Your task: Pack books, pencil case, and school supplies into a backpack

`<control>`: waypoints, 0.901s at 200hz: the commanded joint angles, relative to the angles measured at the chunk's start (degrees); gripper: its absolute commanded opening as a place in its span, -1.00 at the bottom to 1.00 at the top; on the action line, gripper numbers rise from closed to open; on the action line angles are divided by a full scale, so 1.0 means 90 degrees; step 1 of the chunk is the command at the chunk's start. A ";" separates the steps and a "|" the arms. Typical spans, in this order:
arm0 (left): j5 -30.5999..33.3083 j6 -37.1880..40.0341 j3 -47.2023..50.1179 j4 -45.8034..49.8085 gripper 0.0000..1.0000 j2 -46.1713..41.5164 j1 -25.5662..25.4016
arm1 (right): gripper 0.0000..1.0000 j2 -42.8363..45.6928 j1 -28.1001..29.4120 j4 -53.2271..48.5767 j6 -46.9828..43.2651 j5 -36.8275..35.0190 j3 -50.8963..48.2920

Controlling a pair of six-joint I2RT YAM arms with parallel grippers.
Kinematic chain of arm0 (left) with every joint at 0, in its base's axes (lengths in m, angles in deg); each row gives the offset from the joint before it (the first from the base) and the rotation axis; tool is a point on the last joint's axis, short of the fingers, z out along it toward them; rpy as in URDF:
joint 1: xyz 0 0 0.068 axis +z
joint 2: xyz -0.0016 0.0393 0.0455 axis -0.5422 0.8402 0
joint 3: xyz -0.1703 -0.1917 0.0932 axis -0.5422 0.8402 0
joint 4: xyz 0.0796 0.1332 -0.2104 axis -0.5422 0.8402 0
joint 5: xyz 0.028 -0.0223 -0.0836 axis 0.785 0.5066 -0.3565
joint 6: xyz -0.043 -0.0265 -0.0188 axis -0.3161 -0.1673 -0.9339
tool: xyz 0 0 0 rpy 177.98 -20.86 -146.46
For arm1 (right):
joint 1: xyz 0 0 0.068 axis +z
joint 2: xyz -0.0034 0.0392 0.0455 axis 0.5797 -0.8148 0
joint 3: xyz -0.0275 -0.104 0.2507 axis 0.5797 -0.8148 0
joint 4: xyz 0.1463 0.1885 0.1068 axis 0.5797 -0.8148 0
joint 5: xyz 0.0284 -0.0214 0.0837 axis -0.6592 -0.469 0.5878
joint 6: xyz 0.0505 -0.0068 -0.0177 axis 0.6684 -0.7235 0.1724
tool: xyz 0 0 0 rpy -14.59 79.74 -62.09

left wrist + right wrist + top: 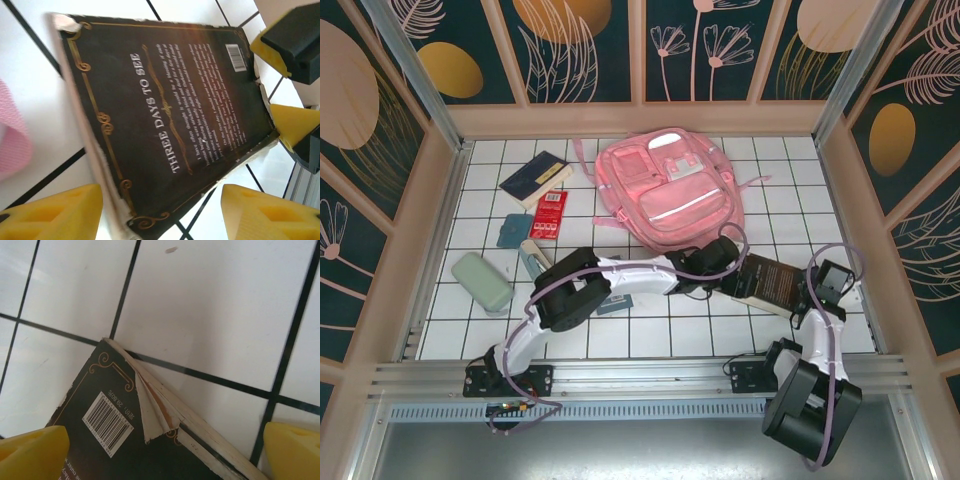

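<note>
Arms: both are reaching in from the near edge of the tiled desk [650, 335].
Right gripper [162, 452]: jaws are standing released, spread wide around the torn barcode corner of the dark brown book [150, 460].
Left gripper [162, 215]: jaws are straddling the book's opposite end, partly closed, one yellow pad [270, 215] clear of the cover.
Book position: lying flat, back cover up, right of centre, just short of the backpack [670, 190].
Supplies: pale green case [483, 282], small teal square [515, 231] and red piece [550, 215] are lying loose at left.
Backpack: lying pockets up, far centre.
Navy book [535, 178]: resting far left, near it.
</note>
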 commanded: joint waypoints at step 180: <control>0.1276 -0.0482 -0.0710 0.0850 0.34 0.0593 0.0468 | 0.98 0.0232 0.0515 0.0320 0.0023 0.1063 -0.0246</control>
